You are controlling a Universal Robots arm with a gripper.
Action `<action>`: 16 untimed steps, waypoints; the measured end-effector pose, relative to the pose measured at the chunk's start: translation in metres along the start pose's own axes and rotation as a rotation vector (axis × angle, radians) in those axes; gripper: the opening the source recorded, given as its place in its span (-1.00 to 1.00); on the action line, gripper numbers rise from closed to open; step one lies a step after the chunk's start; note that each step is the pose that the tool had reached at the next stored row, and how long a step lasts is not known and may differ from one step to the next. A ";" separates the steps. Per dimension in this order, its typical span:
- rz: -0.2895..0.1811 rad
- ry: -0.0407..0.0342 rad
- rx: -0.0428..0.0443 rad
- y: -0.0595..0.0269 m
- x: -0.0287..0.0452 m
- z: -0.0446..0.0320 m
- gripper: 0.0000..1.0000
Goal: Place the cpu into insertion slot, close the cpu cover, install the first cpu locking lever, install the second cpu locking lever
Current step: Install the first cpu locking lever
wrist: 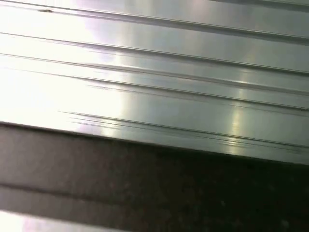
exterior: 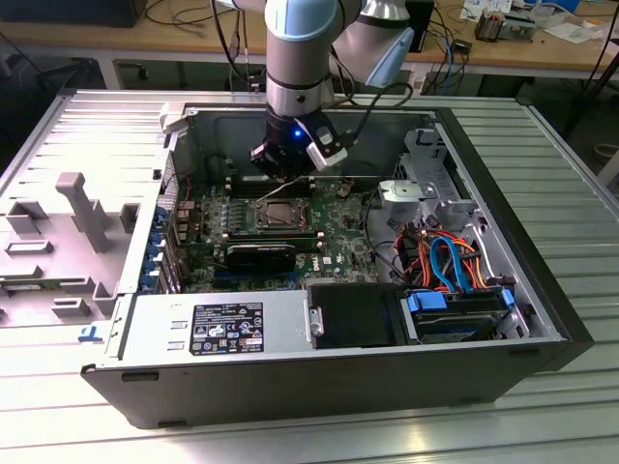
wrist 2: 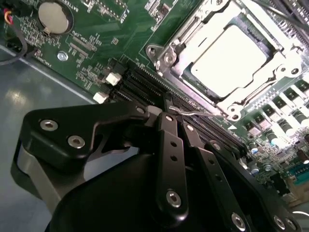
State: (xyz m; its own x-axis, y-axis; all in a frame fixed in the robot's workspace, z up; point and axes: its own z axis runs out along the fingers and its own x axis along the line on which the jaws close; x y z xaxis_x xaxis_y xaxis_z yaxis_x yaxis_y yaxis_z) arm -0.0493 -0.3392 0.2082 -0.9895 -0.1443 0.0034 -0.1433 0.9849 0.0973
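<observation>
Exterior view: one arm is seen reaching into one open case [exterior: 542,290]. The gripper [exterior: 286,172] hangs just above the slot [exterior: 280,215] on the board [exterior: 334,253].

Second wrist view: one cpu [wrist 2: 231,54] is seated in the slot, framed by one cover [wrist 2: 179,54] that appears closed over it. The gripper [wrist 2: 173,112] has its jaws drawn together, close to a thin wire lever [wrist 2: 195,113] beside the socket edge, but holding nothing. Judgement: the lever is best pressed down and tucked under its hook without side strain.

First wrist view: ribbed metal panels [wrist: 154,72] are seen.
</observation>
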 end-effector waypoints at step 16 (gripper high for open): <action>-0.002 -0.0085 0.0012 0.0093 0.0169 -0.0288 -0.79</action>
State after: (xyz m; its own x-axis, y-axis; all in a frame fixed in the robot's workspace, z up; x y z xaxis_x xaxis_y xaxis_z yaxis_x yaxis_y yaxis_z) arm -0.0668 -0.3353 0.2378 -0.9894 -0.1451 -0.0052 -0.1450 0.9848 0.0961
